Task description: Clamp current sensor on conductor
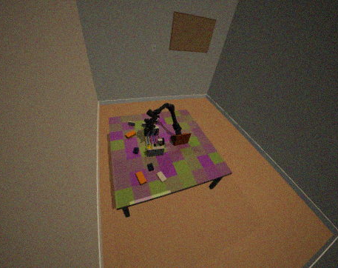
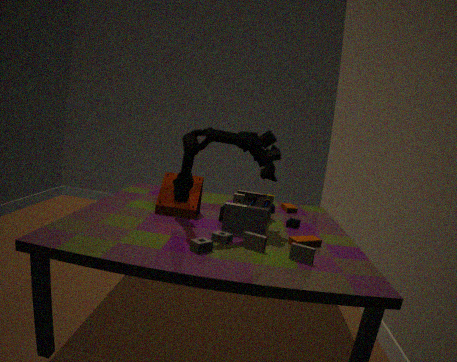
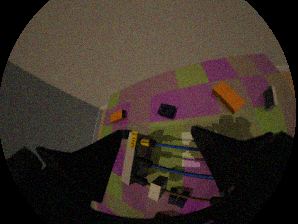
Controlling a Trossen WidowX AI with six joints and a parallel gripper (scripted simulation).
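A grey fixture (image 1: 155, 149) (image 2: 243, 216) stands mid-table and carries several thin conductors (image 3: 174, 147), some of them blue, strung between its end blocks. A yellow mark (image 1: 149, 147) (image 3: 133, 141) sits at one end; the lettering is too small to read. A small dark piece with pale spots (image 1: 160, 141) (image 3: 176, 196) stands against the fixture on the arm-base side. It may be the sensor, but I cannot tell for sure. My gripper (image 1: 150, 129) (image 2: 268, 174) (image 3: 157, 132) is open and empty. It hangs above the fixture and points down at the conductors.
The orange arm base (image 1: 181, 139) (image 2: 179, 201) stands beside the fixture. Orange blocks (image 1: 130, 134) (image 1: 140, 177), a beige block (image 1: 161, 176) and small dark blocks (image 1: 136, 150) (image 1: 150, 166) lie scattered on the checkered table (image 1: 208, 161). In the exterior view, grey blocks (image 2: 200, 244) (image 2: 302, 252) lie before the fixture.
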